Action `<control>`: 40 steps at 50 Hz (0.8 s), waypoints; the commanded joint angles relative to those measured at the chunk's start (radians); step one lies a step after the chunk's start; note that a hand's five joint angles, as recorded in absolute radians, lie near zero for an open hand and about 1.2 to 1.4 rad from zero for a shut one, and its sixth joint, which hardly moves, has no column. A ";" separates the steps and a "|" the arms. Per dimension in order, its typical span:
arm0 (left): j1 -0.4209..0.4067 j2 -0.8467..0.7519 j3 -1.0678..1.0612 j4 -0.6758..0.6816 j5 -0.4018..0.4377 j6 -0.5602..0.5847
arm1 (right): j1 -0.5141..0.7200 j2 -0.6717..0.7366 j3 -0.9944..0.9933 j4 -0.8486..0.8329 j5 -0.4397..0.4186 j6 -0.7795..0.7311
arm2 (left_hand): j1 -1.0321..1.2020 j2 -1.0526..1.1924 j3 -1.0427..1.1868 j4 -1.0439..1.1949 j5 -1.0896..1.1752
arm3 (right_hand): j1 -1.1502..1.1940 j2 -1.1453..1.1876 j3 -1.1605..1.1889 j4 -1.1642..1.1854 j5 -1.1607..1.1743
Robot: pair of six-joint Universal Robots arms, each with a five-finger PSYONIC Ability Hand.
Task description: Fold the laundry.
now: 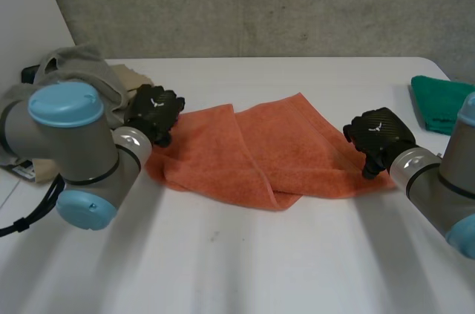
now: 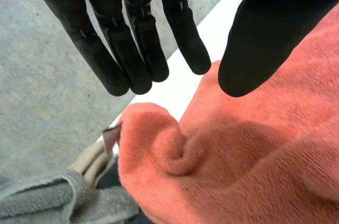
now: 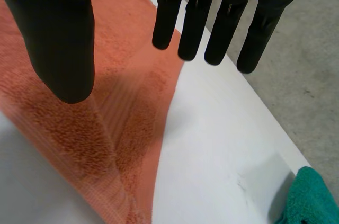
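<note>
A nubby orange terry towel (image 1: pixel 260 154), one flap lapped over the other, lies on the smooth white table (image 1: pixel 245 269) between both hands. The left hand (image 1: pixel 154 112) hovers at one end, fingers straight, thumb spread, holding nothing; its wrist view reveals a rolled corner (image 2: pixel 175 150) below the fingertips and fuzzy grey cloth (image 2: pixel 47 197) beside it. The right hand (image 1: pixel 380 136) hangs wide over the opposite edge, its wrist view showing a flat woven hem band (image 3: pixel 108 128) and a green cloth (image 3: pixel 312 197) beyond the fingers.

The green cloth (image 1: pixel 434 106) (far right) runs off the edge.
</note>
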 commanded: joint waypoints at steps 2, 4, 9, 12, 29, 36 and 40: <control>0.004 0.032 -0.002 -0.004 0.013 -0.013 | -0.024 -0.030 -0.072 0.250 0.003 -0.015 | 0.038 0.035 0.035 0.035 0.033 | -0.180 -0.181 -0.171 -0.177 -0.148; 0.003 0.049 0.003 -0.012 0.022 -0.021 | -0.040 -0.024 -0.081 0.314 0.005 -0.013 | -0.033 -0.036 -0.036 -0.035 -0.037 | -0.192 -0.193 -0.182 -0.189 -0.160; 0.003 0.069 0.029 -0.031 0.057 -0.047 | -0.066 0.025 -0.080 0.270 0.011 0.004 | -0.162 -0.165 -0.165 -0.164 -0.166 | -0.195 -0.196 -0.185 -0.192 -0.162; 0.003 0.067 0.061 -0.052 0.095 -0.074 | -0.078 0.060 -0.069 0.203 0.011 0.020 | -0.306 -0.309 -0.309 -0.308 -0.310 | -0.192 -0.193 -0.183 -0.189 -0.160; 0.000 -0.195 0.486 -0.400 0.356 0.030 | -0.060 -0.007 -0.008 0.018 -0.049 0.069 | -0.790 -0.793 -0.793 -0.793 -0.795 | 0.809 0.808 0.819 0.812 0.842; -0.017 -0.379 0.746 -0.555 0.361 0.162 | -0.063 -0.168 0.026 0.049 -0.097 0.160 | -0.755 -0.758 -0.758 -0.758 -0.760 | 0.809 0.808 0.819 0.812 0.842; -0.035 -0.478 0.883 -0.616 0.356 0.220 | -0.061 -0.243 0.032 0.081 -0.120 0.206 | -0.711 -0.714 -0.714 -0.714 -0.716 | 0.809 0.808 0.819 0.812 0.842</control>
